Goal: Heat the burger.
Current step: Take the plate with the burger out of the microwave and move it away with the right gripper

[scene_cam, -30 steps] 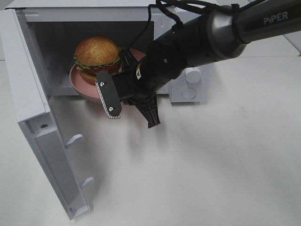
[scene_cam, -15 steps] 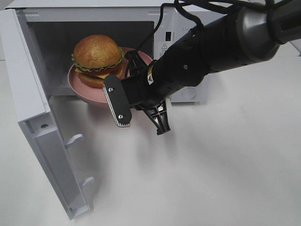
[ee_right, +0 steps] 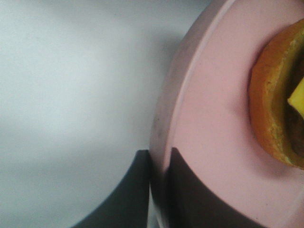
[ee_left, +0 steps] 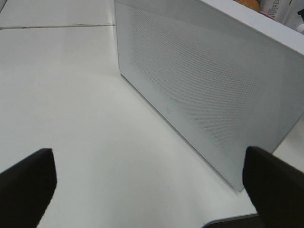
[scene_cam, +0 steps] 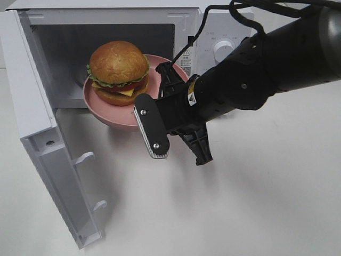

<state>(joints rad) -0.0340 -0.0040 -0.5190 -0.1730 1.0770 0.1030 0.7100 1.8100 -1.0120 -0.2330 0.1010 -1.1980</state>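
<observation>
Right fingers (ee_right: 159, 190) pinched nearly closed on the rim of the pink plate (scene_cam: 160, 72), one finger on top, one underneath; the right wrist view shows the rim running between them. In the high view my right gripper body sits center frame, over the plate's near-right edge.

Burger (scene_cam: 119, 73) sits on the plate, upper left of center in the high view: bun top up, lettuce, tomato and cheese layers showing. Right wrist view catches only the bottom bun edge and a bit of cheese at the right edge of the frame.

Plate is at the mouth of the microwave (scene_cam: 106, 16), part inside the cavity, near edge sticking out past the opening over the bench (scene_cam: 256, 202). Can't tell if it's resting on the cavity floor or carried.

Microwave door (scene_cam: 48, 138) swung wide open, left side of the frame. Control knob (scene_cam: 222, 50) visible upper center-right, behind my arm.

Left fingers (ee_left: 29, 183) spread fully apart, holding nothing. Left wrist view shows them over bare bench, facing the outside of the microwave's open door. Left arm not in the high view.
</observation>
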